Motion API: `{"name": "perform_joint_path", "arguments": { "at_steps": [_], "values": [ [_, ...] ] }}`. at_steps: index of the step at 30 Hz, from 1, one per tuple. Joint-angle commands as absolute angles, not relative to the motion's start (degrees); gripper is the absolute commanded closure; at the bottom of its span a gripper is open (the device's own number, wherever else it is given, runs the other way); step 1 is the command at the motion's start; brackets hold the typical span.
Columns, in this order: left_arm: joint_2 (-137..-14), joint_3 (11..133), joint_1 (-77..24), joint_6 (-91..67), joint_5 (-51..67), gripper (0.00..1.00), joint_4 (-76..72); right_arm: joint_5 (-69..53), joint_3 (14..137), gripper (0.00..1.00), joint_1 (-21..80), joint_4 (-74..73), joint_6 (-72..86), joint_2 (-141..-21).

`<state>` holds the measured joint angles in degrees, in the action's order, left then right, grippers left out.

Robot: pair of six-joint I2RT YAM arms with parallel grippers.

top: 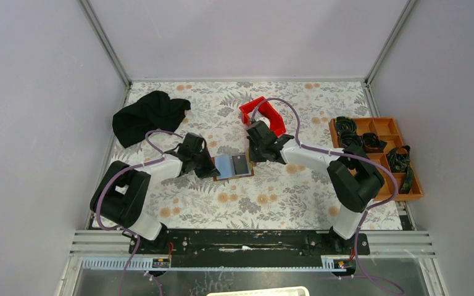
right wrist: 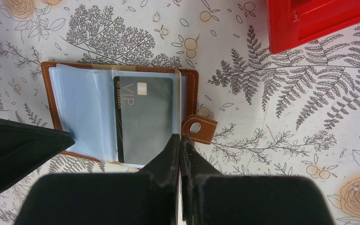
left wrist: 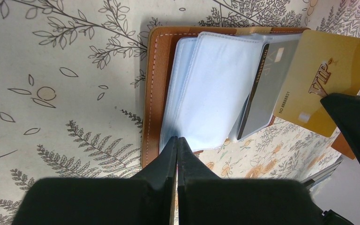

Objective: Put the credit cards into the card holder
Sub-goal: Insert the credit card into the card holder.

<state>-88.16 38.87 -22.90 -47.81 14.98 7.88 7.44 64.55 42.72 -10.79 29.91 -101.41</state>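
The brown card holder [top: 233, 176] lies open on the floral cloth between my two grippers. Its clear blue sleeves [left wrist: 215, 98] show, and a dark grey VIP card [right wrist: 145, 117] sits in a sleeve. Its tab clasp [right wrist: 199, 127] points right. My left gripper [left wrist: 177, 138] is shut and empty, with its tips at the near edge of the blue sleeves. My right gripper [right wrist: 180, 137] is shut on a gold VIP card [left wrist: 326, 79]. It holds that card on edge over the holder's right side, beside the dark card. In the top view the left gripper [top: 210, 165] and the right gripper [top: 257, 154] flank the holder.
A red plastic bin [top: 264, 115] stands just behind the right gripper. A black cloth [top: 148, 116] lies at the back left. An orange-brown compartment tray [top: 387, 127] with black items stands at the right edge.
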Motion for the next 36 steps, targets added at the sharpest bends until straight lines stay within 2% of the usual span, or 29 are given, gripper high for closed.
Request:
{"name": "perform_joint_path", "arguments": {
  "at_steps": [1, 24, 36],
  "values": [
    [-89.5, 39.5, -23.2, -46.2, 13.7, 1.00, 10.4, 8.8, 62.9, 1.00, 42.4, -10.2, 30.1, -101.0],
    [-89.2, 38.8, -23.3, -45.0, 12.6, 1.00, 12.2, 6.3, 56.2, 1.00, 40.7, -6.0, 33.4, -100.3],
    [-89.7, 39.4, -23.2, -44.8, 12.3, 1.00, 12.9, -1.8, 51.1, 1.00, 40.0, 6.0, 37.0, -94.1]
  ]
}}
